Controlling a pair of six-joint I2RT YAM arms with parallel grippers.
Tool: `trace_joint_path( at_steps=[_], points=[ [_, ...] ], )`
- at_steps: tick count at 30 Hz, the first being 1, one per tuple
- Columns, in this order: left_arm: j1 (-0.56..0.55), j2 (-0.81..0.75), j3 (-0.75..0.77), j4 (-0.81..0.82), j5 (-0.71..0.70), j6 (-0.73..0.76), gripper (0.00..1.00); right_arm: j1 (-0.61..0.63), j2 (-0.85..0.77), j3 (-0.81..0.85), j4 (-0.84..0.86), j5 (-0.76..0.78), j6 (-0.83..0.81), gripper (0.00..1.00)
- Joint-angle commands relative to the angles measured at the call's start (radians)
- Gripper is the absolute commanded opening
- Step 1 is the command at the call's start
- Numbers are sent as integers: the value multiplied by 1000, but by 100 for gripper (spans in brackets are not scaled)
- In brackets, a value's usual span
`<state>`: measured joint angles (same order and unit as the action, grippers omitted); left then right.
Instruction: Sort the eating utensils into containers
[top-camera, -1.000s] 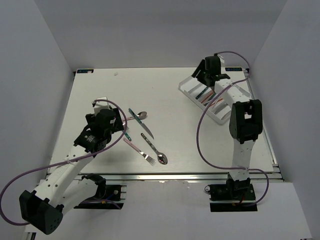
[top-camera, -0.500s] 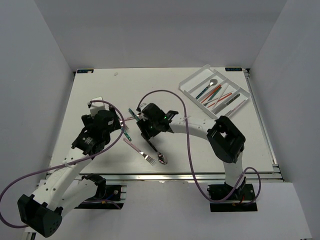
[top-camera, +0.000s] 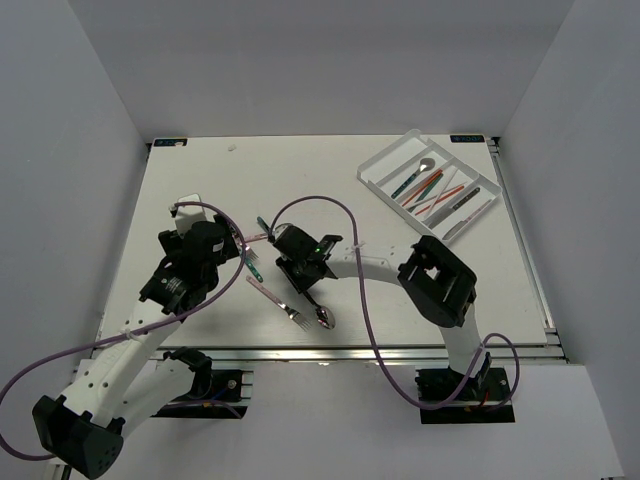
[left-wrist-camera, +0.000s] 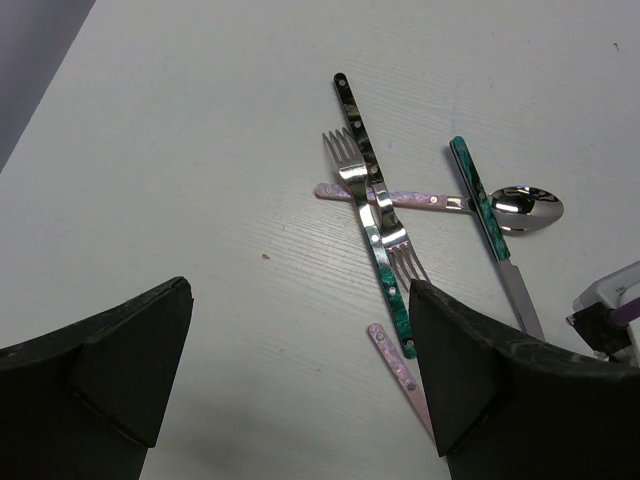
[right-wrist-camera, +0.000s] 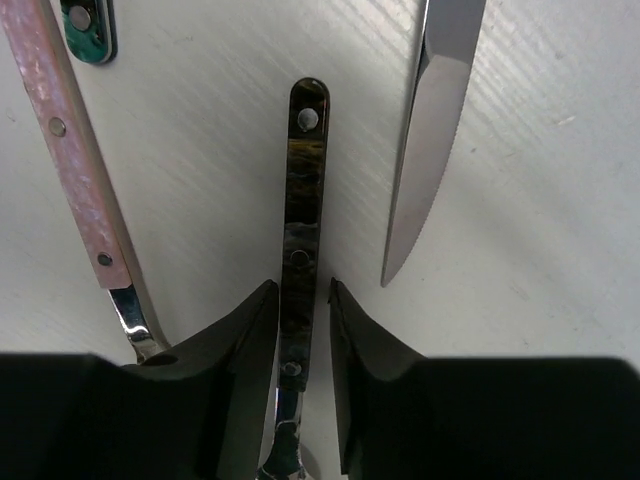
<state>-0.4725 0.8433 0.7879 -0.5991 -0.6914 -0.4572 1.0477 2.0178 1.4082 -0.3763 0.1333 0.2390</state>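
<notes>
Meanwhile the left gripper (left-wrist-camera: 300, 320) hangs fully spread and empty, with a tangle of overlapping forks (left-wrist-camera: 375, 215) ahead of its fingertips, untouched. At the right gripper (right-wrist-camera: 303, 300), the fingers stand narrowly parted astride the dark-handled spoon (right-wrist-camera: 303, 180); whether they actually pinch its handle I cannot tell. Just left of them lies the pink-handled fork (right-wrist-camera: 75, 160), and just right the knife blade (right-wrist-camera: 430, 130). A skewed squeeze could pivot the slim handle free or nudge a neighbour, far from the tray (top-camera: 385, 165).
</notes>
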Motion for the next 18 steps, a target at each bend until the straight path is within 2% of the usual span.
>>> trace_joint_path(
  at_steps=[1, 6, 7, 14, 15, 18],
  points=[
    [6, -3, 22, 2, 1, -3, 98, 18, 16, -8, -27, 20, 2, 32],
    [6, 0, 22, 2, 3, 0, 98, 26, 13, -3, -44, 26, 2, 15],
    [6, 0, 24, 2, 3, 2, 98, 26, 9, -2, -46, 31, 6, 7],
    [6, 5, 22, 4, 6, 3, 98, 15, -121, 67, -75, 57, -13, 4],
    [6, 7, 22, 4, 7, 3, 98, 5, -145, 89, -76, 58, -18, 0],
    [6, 8, 24, 2, 6, 3, 98, -109, -238, 97, -37, 55, -9, 0]
  ],
)
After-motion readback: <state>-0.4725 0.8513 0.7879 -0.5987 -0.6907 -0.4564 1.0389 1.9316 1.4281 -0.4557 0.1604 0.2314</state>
